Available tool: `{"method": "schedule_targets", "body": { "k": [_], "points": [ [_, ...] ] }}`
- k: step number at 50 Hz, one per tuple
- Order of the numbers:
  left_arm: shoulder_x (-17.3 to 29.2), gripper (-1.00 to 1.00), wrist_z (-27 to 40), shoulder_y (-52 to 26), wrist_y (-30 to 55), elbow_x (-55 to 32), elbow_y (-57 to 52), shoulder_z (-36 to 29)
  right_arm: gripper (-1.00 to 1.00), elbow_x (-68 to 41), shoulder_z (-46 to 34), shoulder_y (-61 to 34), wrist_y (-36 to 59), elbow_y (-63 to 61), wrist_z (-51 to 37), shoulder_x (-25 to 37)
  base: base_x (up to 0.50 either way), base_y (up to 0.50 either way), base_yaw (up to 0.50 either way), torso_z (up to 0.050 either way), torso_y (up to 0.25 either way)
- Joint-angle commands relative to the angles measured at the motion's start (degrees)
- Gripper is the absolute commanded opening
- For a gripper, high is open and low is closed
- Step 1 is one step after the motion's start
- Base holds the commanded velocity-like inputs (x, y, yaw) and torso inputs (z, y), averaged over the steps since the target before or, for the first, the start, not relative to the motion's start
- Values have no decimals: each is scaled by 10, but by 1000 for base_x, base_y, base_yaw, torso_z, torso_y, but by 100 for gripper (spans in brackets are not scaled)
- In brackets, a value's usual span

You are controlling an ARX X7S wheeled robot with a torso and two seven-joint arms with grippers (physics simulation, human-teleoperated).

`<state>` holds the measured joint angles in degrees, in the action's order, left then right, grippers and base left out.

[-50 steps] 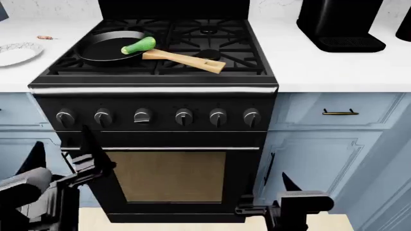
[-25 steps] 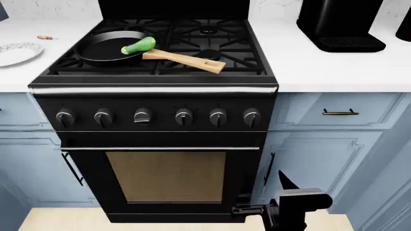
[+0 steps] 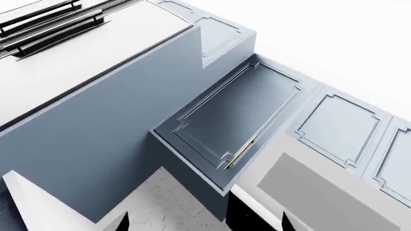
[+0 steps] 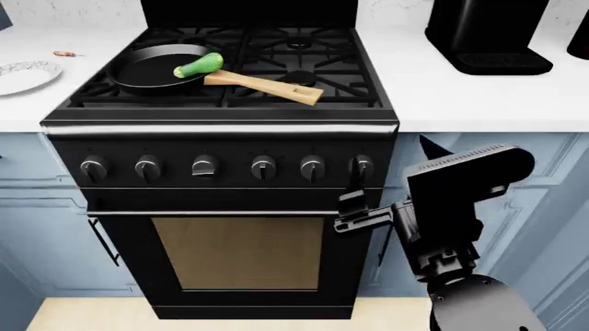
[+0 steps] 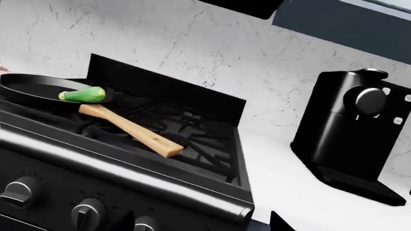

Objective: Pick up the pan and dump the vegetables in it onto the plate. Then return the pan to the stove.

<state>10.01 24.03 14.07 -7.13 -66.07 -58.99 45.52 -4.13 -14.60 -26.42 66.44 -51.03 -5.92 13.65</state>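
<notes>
Right arm has risen since half a second ago: its tool (image 4: pixel 354 196) was low at the oven door's foot, now sits in front of the knob row at the stove's (image 4: pixel 221 148) right end, below the cooktop. Left arm has dropped out of the head view; its wrist camera shows blue cabinet fronts, floor and a large white panel with dark metal bars. Left tool's opening cannot be told from that view. Right tool: dark fingers seen edge-on in the head view, only tips at the frame edge of its wrist view; I cannot tell how wide it stands. Nothing is held.

Pan (image 4: pixel 156 67) rests on the front-left grate. Vegetable (image 4: pixel 198 65) lies at the pan's right rim, next to the handle root. Handle (image 4: pixel 265 86) runs from the pan toward the robot's right and slightly forward, its holed end near the cooktop's right front. So the handle's free end points toward the right tool, and lies up and to the left of it. Judgement: right arm is the nearer one and the one to take the handle; it needs to clear the front edge, then approach across the handle's long axis.

Plate (image 4: pixel 26 74) sits on the white surface (image 4: pixel 478 96) left of the stove, partly cut off by the frame; a tiny red-brown item (image 4: pixel 66 54) lies behind it. Black coffee machine (image 4: pixel 487 31) stands on the surface to the right, well apart from the handle. Room above the grates looks free.
</notes>
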Motion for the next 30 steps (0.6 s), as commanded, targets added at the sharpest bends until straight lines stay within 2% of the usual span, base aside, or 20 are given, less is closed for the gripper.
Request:
{"method": "schedule_targets", "body": {
  "k": [1, 3, 6, 7, 8, 9, 17, 25, 30],
  "points": [
    [10, 100, 5, 8, -18, -2, -3, -5, 100, -34, -4, -159, 235, -70, 1, 11, 0, 0, 0, 0, 0],
    [11, 100, 6, 9, -20, -1, -3, -7, 100, -125, 26, -174, 235, -54, -52, 21, 0, 0, 0, 0, 0],
    [12, 100, 6, 10, -24, 1, -2, -10, 100, -383, 83, -223, 235, -4, -281, 65, 0, 0, 0, 0, 0],
    [12, 100, 6, 11, -25, 1, -1, -11, 100, -469, 86, -237, 235, 10, -333, 73, 0, 0, 0, 0, 0],
    [13, 100, 6, 12, -27, 2, -1, -11, 100, -552, 86, -246, 234, 20, -363, 76, 0, 0, 0, 0, 0],
    [13, 100, 6, 13, -28, 2, -1, -12, 100, -574, 83, -252, 233, 27, -382, 77, 0, 0, 0, 0, 0],
    [16, 100, 7, 20, -40, 2, -1, -14, 100, -599, 42, -294, 215, 71, -407, 76, 0, 0, 0, 0, 0],
    [22, 100, 12, 26, -51, 2, -1, -17, 100, -541, -47, -332, 155, 129, -370, 61, 0, 0, 0, 0, 0],
    [25, 100, 15, 29, -58, 2, -2, -18, 100, -509, -72, -331, 100, 158, -339, 61, 0, 0, 0, 0, 0]
  ]
}}
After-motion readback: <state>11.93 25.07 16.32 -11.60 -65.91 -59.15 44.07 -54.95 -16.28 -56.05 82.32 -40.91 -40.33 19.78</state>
